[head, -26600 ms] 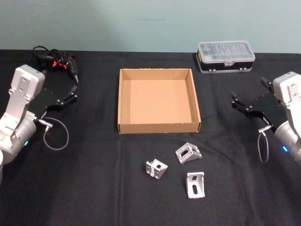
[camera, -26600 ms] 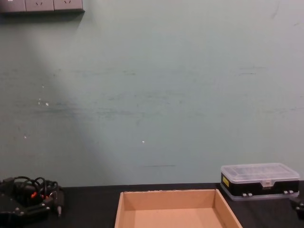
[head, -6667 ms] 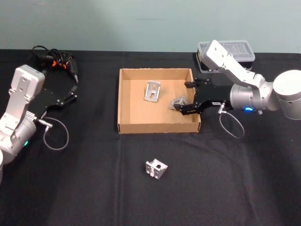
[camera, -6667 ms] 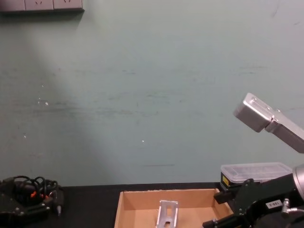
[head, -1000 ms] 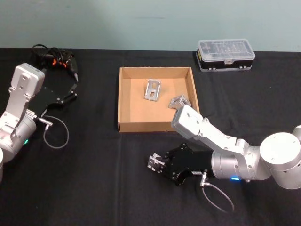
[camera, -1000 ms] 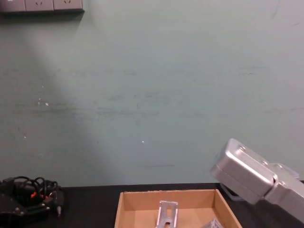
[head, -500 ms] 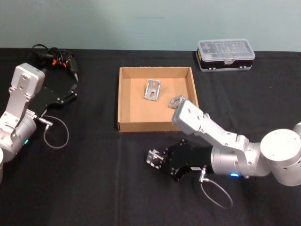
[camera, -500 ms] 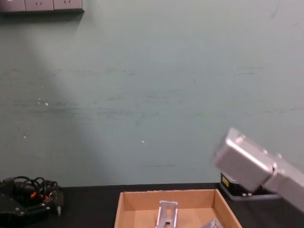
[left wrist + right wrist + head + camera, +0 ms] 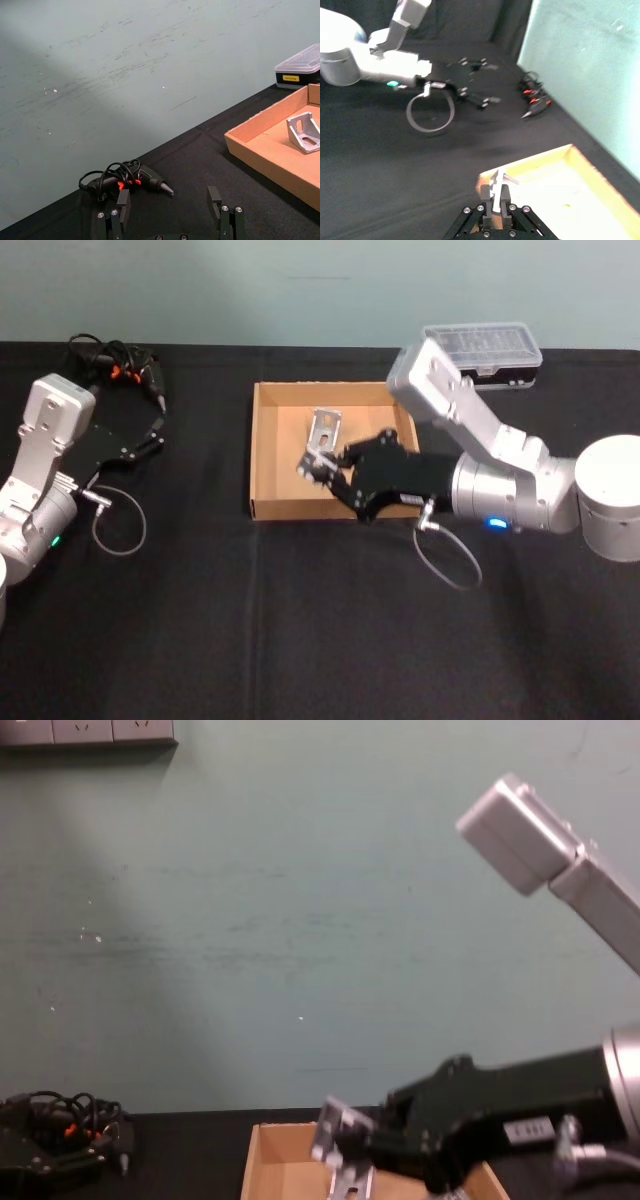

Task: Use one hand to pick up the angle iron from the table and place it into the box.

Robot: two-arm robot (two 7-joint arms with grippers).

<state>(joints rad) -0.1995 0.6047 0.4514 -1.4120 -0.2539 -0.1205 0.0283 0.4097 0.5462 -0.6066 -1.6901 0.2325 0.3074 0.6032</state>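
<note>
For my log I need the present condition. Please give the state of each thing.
Right hand: shut on a bracket, over the box.
Held bracket: lifted, not yet released.
Box: open, two brackets standing inside.
Left hand: open, idle at table's left.
Small case: lid shut.

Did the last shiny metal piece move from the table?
Yes. The right gripper lifted the angle iron off the table and now holds it over the box.

Silver-grey was shown by the angle iron [image 9: 314, 463], tan by the box [image 9: 267, 455], matt black by the table [image 9: 200, 620] and the right gripper [image 9: 322, 464].
</note>
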